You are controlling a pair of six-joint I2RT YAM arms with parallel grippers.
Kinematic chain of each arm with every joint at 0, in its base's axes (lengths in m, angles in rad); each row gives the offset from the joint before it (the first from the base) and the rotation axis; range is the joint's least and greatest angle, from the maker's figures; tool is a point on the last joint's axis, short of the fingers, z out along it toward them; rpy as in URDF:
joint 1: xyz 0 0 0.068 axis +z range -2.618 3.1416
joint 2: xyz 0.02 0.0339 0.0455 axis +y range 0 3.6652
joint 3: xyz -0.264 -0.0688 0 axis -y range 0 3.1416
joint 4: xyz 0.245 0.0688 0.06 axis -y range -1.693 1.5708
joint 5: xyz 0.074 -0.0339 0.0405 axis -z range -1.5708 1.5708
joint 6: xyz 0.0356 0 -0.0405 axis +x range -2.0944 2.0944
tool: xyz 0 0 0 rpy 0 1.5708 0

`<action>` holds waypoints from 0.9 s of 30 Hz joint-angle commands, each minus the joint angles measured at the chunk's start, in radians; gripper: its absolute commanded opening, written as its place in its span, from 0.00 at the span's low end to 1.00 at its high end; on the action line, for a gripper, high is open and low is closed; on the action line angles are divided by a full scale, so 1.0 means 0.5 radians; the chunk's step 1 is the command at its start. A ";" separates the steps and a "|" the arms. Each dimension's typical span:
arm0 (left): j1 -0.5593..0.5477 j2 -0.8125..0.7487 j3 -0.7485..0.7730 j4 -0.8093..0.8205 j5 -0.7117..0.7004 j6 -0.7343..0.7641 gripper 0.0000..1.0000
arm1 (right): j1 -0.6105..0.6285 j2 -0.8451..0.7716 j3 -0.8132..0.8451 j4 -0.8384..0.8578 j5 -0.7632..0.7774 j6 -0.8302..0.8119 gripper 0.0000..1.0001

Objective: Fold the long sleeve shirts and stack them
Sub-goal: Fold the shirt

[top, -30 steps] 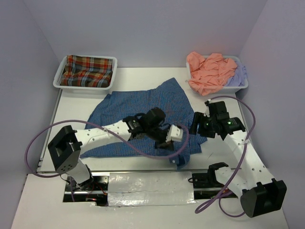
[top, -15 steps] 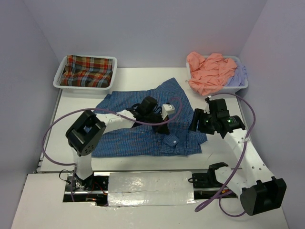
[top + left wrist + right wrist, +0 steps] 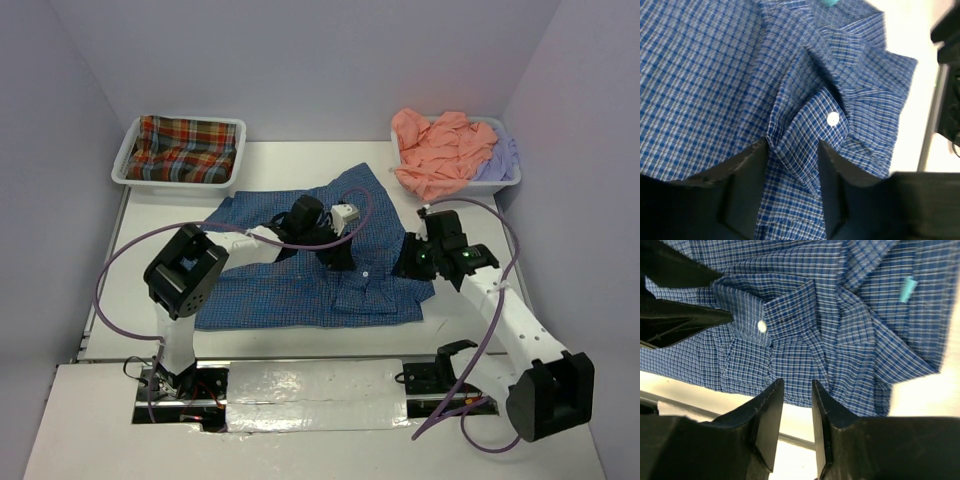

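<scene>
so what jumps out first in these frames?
A blue checked shirt sprawls across the middle of the table, with the left gripper letting go of its buttoned cuff and the right gripper at its right edge. At the back, an orange shirt spills over the right tray; a plaid shirt lies in the left tray.

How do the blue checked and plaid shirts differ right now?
The blue checked shirt lies spread on the table; the red-green plaid shirt sits bunched in a white tray. The left gripper is letting go of the blue one's cuff; nothing touches the plaid one. Both are patterned cloth.
</scene>
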 commanded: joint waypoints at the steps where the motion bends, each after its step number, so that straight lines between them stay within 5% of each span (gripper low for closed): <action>1: -0.005 0.006 0.063 -0.006 -0.138 -0.005 0.57 | 0.107 0.052 -0.021 0.239 -0.048 0.050 0.35; 3: -0.001 -0.033 0.066 -0.061 -0.272 0.035 0.68 | 0.165 0.114 -0.018 0.285 -0.023 0.080 0.34; 6: -0.001 -0.089 0.084 -0.138 -0.374 0.078 0.70 | 0.340 0.242 0.025 0.362 0.090 0.117 0.32; 8: -0.001 -0.113 0.112 -0.181 -0.515 0.084 0.84 | 0.426 0.371 0.065 0.417 0.170 0.145 0.29; 20: 0.020 -0.383 0.170 -0.690 -0.905 0.292 0.87 | 0.457 0.988 0.139 0.690 0.296 0.231 0.24; 23: 0.069 -0.594 0.097 -0.870 -0.985 0.436 0.90 | 0.457 1.010 0.142 0.699 0.269 0.237 0.30; 27: 0.231 -0.864 -0.047 -1.104 -1.070 0.629 0.95 | 0.469 0.753 0.133 0.644 0.305 0.246 0.62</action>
